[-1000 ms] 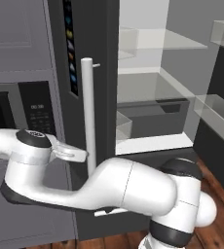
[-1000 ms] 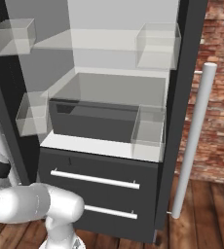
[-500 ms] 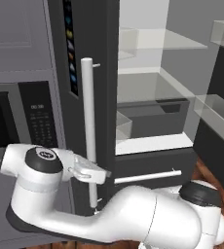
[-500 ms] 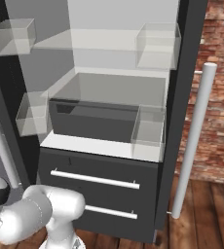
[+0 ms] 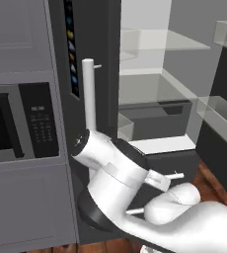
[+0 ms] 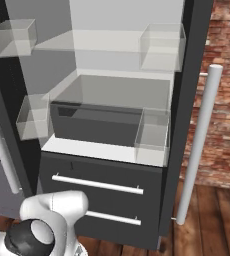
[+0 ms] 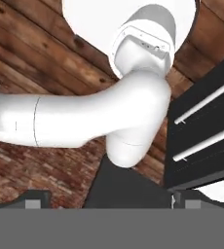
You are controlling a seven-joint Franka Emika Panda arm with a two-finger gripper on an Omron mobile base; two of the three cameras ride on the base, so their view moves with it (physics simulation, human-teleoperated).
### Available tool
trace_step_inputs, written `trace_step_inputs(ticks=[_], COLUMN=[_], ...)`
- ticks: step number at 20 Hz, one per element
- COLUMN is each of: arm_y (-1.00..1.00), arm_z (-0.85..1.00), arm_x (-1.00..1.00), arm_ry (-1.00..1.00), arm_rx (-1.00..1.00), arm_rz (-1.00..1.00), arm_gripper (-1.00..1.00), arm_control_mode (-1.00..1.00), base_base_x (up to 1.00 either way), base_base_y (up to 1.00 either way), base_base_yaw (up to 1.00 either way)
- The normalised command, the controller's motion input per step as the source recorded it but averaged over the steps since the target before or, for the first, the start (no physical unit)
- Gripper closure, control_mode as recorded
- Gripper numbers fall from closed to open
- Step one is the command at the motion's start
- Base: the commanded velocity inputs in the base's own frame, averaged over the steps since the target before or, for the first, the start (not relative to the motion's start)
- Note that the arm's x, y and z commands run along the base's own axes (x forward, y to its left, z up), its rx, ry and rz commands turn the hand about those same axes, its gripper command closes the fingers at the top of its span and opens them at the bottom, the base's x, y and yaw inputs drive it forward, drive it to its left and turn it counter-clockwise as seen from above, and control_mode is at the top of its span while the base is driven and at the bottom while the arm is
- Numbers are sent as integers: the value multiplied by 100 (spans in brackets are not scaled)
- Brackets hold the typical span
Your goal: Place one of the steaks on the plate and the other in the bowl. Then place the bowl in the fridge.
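The fridge [image 5: 101, 44] stands in front of me, its left door open, with an icon panel [image 5: 70, 49] and a silver handle [image 5: 89, 94]. Its right door [image 6: 199, 145] is swung wide, baring the white interior [image 6: 122, 60] with clear shelves and a dark bin [image 6: 97, 122]. Two lower drawers [image 6: 102, 175] are closed. In the hand view my gripper [image 7: 110, 199] is open, its fingertips [image 7: 33, 198] far apart with nothing between them. It looks down at the wooden floor and the drawer fronts [image 7: 206, 131]. The steaks, plate and bowl are out of view.
A built-in black microwave [image 5: 17, 123] sits in the grey cabinet left of the fridge. Clear door bins [image 6: 159, 47] hang on both sides of the opening. A red brick wall [image 6: 227, 90] and wooden floor [image 6: 212, 220] lie to the right. My folded arm [image 5: 115, 183] is low in front.
My arm has folded and its elbow has swung right, across the fridge's lower front, and sunk lower in the right base view. The fridge and the base have not moved.
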Motion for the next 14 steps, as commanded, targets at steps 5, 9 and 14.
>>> trace_step_inputs(ticks=[5,9,14], arm_y=[-99,-27,-42], arm_z=[-2,-26,-2], arm_x=[58,65,98], arm_ry=[7,2,8], arm_rx=[51,54,60], arm_rz=[-15,-12,-2], arm_gripper=[-100,-100,-100], arm_control_mode=[-100,-100,-100], base_base_x=[0,0,0], base_base_y=[0,0,0], base_base_yaw=[0,0,0])
